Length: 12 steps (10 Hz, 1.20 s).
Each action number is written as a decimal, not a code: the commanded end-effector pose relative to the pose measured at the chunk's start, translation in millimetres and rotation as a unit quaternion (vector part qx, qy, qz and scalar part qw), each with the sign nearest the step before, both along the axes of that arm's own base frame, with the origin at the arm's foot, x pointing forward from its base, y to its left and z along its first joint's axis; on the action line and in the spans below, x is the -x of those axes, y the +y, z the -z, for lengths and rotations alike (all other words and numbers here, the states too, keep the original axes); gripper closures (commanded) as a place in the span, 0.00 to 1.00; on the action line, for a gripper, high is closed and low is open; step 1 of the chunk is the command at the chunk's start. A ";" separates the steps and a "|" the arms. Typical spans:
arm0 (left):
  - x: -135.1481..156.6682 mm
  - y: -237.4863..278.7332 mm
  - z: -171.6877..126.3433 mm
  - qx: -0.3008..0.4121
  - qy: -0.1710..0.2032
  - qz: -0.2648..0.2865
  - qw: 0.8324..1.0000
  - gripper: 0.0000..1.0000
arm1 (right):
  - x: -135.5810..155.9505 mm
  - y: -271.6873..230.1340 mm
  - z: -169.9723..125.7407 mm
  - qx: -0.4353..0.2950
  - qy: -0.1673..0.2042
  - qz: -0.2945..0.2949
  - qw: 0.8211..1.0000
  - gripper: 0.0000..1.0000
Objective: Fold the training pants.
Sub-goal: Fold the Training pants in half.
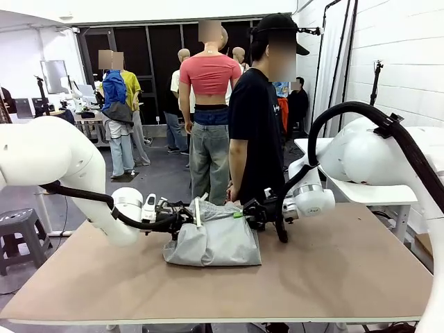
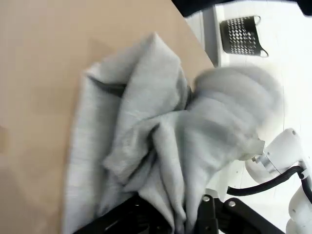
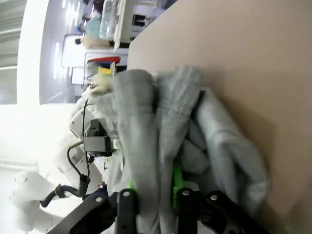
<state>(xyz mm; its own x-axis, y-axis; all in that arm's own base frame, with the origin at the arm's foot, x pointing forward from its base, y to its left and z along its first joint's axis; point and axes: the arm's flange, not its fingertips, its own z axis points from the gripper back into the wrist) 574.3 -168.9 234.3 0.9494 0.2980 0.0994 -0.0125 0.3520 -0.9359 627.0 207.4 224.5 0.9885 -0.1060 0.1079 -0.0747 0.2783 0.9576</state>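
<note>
The light grey training pants lie bunched in a folded heap near the table's middle, their upper layer lifted off the surface. My left gripper is shut on the pants' left upper edge; in the left wrist view the grey fabric runs down between its black fingers. On the other side, my right gripper is shut on the right upper edge, and the cloth is pinched between its green pads. A white drawstring end hangs near the left gripper.
A person in a black shirt stands at the far side of the table, right behind the pants. A black basket sits on a white side table beyond the table edge. Bare brown tabletop spreads out on all sides.
</note>
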 end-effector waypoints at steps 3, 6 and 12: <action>2.5 22.5 -9.1 -0.007 0.014 -0.024 1.000 0.00 | -4.3 -16.4 -8.5 0.030 0.012 0.018 0.999 0.00; 13.1 53.6 -29.5 0.004 -0.009 -0.049 0.999 0.00 | -0.6 -32.3 -21.5 0.032 0.003 0.030 0.999 0.00; 40.6 104.2 -95.3 -0.011 -0.079 -0.083 0.993 0.00 | 14.0 -64.6 -83.3 0.032 -0.045 0.042 0.998 0.00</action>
